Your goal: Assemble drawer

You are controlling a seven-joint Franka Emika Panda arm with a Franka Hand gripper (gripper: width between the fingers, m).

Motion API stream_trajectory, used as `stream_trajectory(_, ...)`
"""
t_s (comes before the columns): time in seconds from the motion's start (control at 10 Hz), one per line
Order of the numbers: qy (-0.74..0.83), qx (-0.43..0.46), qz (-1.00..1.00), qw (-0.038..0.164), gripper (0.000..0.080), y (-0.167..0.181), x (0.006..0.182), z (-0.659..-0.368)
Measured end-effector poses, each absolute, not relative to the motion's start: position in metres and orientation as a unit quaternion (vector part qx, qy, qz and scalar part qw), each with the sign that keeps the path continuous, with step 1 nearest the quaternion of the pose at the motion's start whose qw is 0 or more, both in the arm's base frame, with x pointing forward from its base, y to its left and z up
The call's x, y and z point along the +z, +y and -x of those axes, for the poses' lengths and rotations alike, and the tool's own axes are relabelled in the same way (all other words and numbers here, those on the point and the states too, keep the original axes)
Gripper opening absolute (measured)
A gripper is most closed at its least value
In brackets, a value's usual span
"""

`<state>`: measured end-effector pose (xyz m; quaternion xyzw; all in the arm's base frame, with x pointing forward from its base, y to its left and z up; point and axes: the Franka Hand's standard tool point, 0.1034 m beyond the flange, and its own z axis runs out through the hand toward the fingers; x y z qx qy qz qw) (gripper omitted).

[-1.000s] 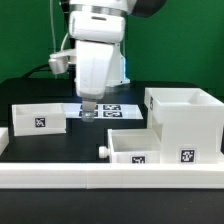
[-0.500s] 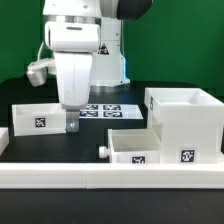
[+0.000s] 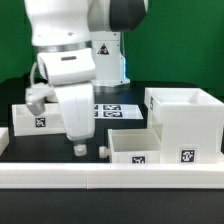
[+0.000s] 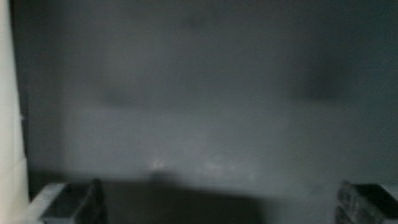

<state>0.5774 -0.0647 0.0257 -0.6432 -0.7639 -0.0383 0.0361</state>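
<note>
My gripper (image 3: 80, 150) hangs low over the black table, just to the exterior view's left of a small white drawer box (image 3: 135, 148) with a round knob (image 3: 103, 152). In the wrist view the two fingertips (image 4: 54, 205) stand wide apart with only dark table between them, so the gripper is open and empty. A larger white open box (image 3: 185, 118) stands at the exterior view's right. Another white box part (image 3: 30, 118) with a tag lies at the exterior view's left, partly behind my arm.
The marker board (image 3: 112, 110) lies at the back middle of the table, partly hidden by my arm. A white ledge (image 3: 110, 180) runs along the front edge. A white strip (image 4: 7, 100) shows at one edge of the wrist view.
My arm has swung from above the marker board toward the exterior view's left and front, and has come down close to the table beside the small drawer's knob.
</note>
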Motion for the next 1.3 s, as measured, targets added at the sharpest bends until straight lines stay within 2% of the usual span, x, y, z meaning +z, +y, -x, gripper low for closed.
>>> stream_trajectory(0.3, -0.762, -0.036, 0.645, 0.039, 0.0648, -0.033, 0.024, -0.581)
stream_trajectory(0.8, -0.763, -0.035, 0.644, 0.038, 0.0648, -0.031, 0.023, -0.581)
stream_trajectory(1.0, -0.778, -0.035, 0.626, 0.042, 0.0648, -0.012, 0.019, -0.581)
stream_trajectory(1.3, -0.782, -0.039, 0.621, 0.039, 0.0648, 0.011, 0.026, -0.59)
